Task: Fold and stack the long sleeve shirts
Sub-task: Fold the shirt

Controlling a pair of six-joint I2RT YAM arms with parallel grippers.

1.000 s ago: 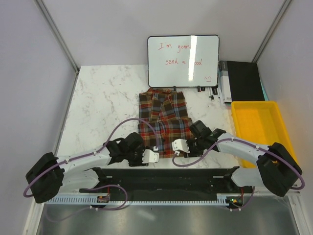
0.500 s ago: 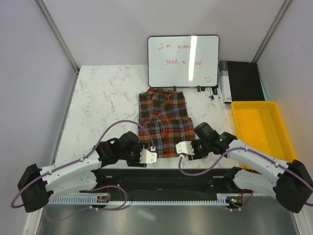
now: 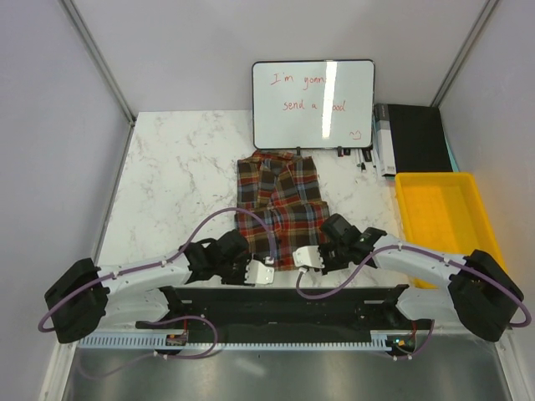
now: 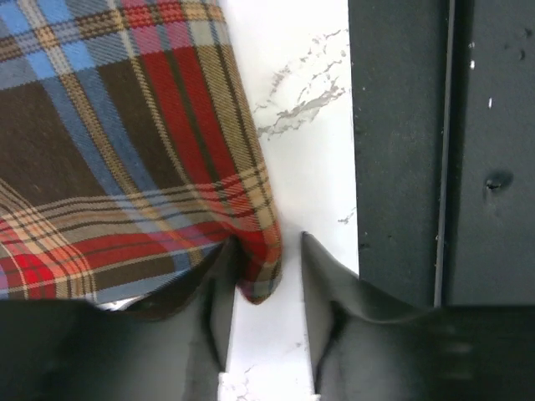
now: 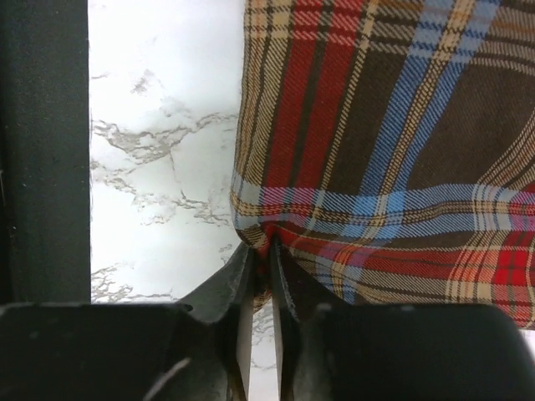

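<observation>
One plaid long sleeve shirt (image 3: 280,200), red-orange with brown and blue checks, lies folded narrow on the marble table, collar at the far end. My left gripper (image 3: 264,264) is at the shirt's near left corner. In the left wrist view its jaws stand apart (image 4: 266,251) with the hem corner of the shirt (image 4: 125,150) between them, against the left finger. My right gripper (image 3: 303,256) is at the near right corner. In the right wrist view it (image 5: 262,246) is shut, pinching the hem of the shirt (image 5: 401,125).
A whiteboard (image 3: 313,104) stands behind the shirt. A yellow bin (image 3: 447,225) sits at the right, with a black box (image 3: 414,138) behind it. A black rail (image 3: 284,301) (image 5: 42,150) runs along the near edge, close to both grippers (image 4: 418,142).
Both arms swung outward and back. Both grippers ended slightly nearer the front edge at the shirt's hem. The shirt has not visibly moved.
</observation>
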